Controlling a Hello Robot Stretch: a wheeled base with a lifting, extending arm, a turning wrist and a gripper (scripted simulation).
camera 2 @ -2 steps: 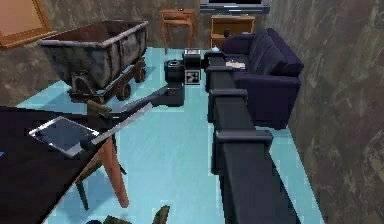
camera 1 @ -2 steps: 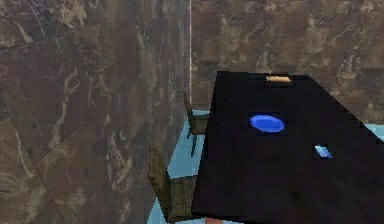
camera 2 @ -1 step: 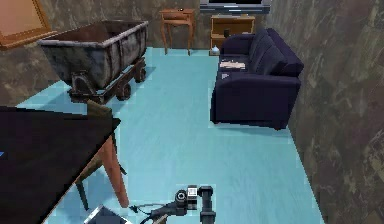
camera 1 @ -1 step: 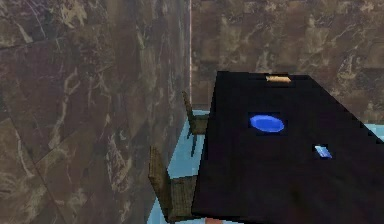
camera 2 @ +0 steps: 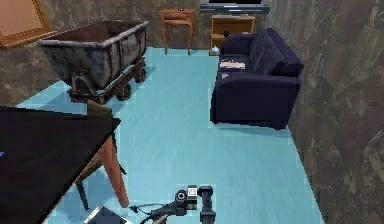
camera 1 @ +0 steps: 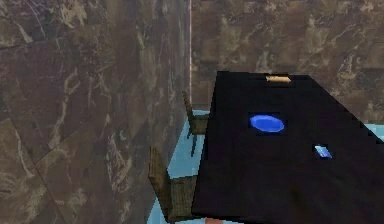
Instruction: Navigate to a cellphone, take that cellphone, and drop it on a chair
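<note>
Forward view: approach step toward small pale slab (camera 1: 322, 151) on surface (camera 1: 230, 170); next needs drawing alongside; cannot tell pincer's (camera 2: 145, 209) load

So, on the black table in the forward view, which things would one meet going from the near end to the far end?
First the small pale-blue flat rectangle, then the round blue plate, last the flat tan block at the far edge.
</note>
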